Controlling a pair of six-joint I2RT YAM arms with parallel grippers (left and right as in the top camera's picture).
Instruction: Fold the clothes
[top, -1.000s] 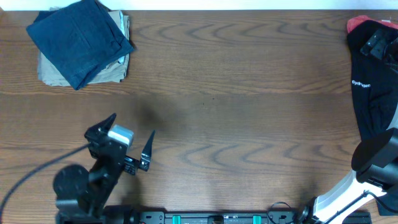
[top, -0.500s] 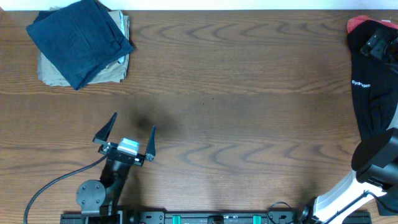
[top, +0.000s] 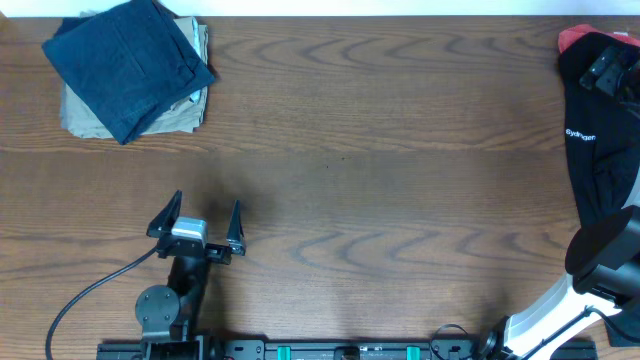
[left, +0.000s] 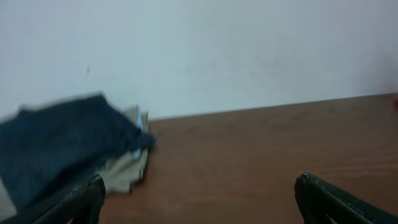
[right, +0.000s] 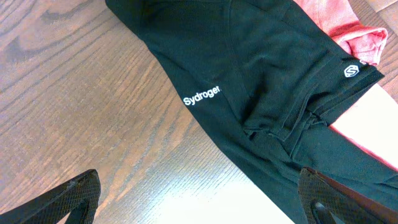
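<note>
Wooden table (top: 400, 150) carries navy shorts (top: 125, 65) folded at its far-left corner atop khaki shorts (top: 85, 115). Left gripper (top: 200, 213) gapes wide, empty, well apart from them; right gripper (right: 199, 177), also wide and empty, hovers by a black garment (right: 267, 81).

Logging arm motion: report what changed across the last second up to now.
The left gripper turned from a slanted pose to point squarely at the far edge, with its arm swinging in behind it. Its jaws stayed open and empty, and nothing was grasped or released. The navy shorts on the khaki shorts, the black garment and the right arm did not move.
</note>
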